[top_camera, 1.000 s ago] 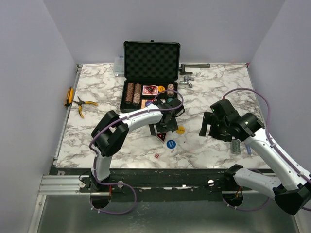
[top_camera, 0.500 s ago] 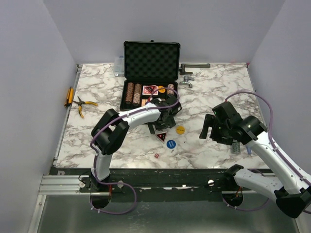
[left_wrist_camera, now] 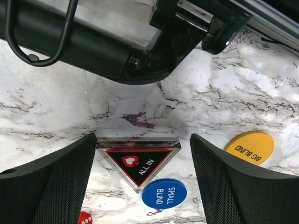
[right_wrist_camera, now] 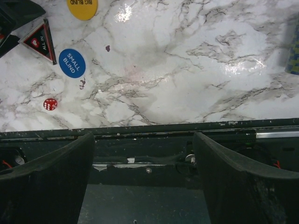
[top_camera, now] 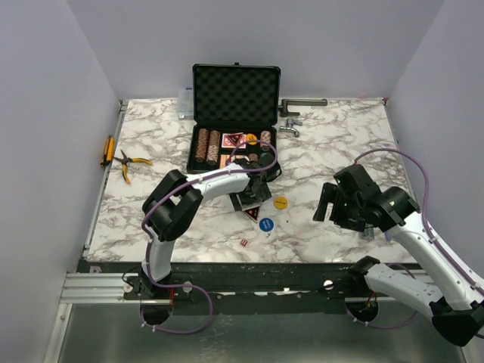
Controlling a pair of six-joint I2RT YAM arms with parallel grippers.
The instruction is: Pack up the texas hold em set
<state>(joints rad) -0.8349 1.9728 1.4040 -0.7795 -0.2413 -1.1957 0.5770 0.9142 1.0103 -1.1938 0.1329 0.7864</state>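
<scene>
The open black briefcase (top_camera: 236, 91) stands at the back, with brown chip stacks (top_camera: 207, 147) in its base. My left gripper (top_camera: 251, 204) is open and low over the table in front of it. In the left wrist view the red "ALL IN" triangle (left_wrist_camera: 138, 161) lies between the open fingers (left_wrist_camera: 56, 172), untouched. The blue "SMALL BLIND" disc (left_wrist_camera: 164, 193), the yellow "BIG BLIND" disc (left_wrist_camera: 249, 147) and a red die (left_wrist_camera: 85, 218) lie close by. My right gripper (top_camera: 327, 206) is open and empty at the near right. A teal chip stack (top_camera: 367, 231) sits beside it.
Pliers (top_camera: 130, 162) and a yellow-handled tool (top_camera: 107, 150) lie at the left edge. Metal tools (top_camera: 291, 125) and a clear box (top_camera: 184, 102) sit beside the case at the back. The right wrist view looks over the table's near edge (right_wrist_camera: 149, 128).
My right gripper has drawn back toward the near right. My left gripper has shifted only slightly over the triangle.
</scene>
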